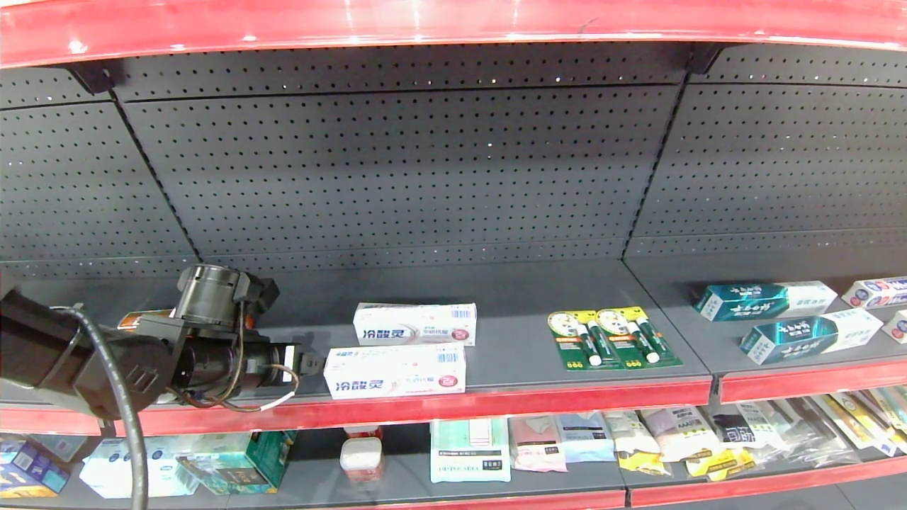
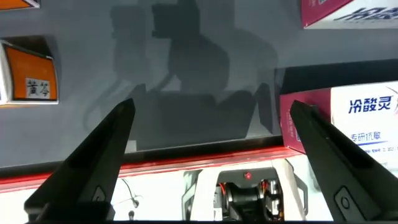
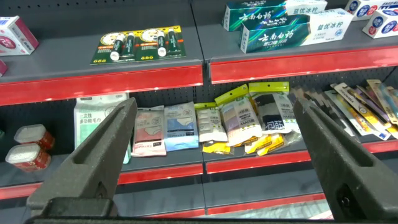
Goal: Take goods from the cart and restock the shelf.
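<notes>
Two white toothpaste boxes lie on the grey shelf [image 1: 524,312], one at the front edge [image 1: 395,371] and one behind it [image 1: 414,324]. My left gripper [image 1: 312,363] is level with the shelf, just left of the front box. In the left wrist view it [image 2: 211,106] stands open with nothing between its fingers, and the front box [image 2: 364,118] lies beside one finger [image 2: 323,149]. My right gripper [image 3: 213,102] is open and holds nothing, facing the lower shelf's packets [image 3: 249,115].
Green-yellow blister packs [image 1: 613,338] and teal toothpaste boxes [image 1: 765,299] lie further right on the shelf. An orange box [image 2: 28,78] sits left of my left gripper. The lower shelf holds packets [image 1: 538,439], a jar [image 1: 361,457] and boxes [image 1: 234,460]. Red strips [image 1: 567,397] edge each shelf.
</notes>
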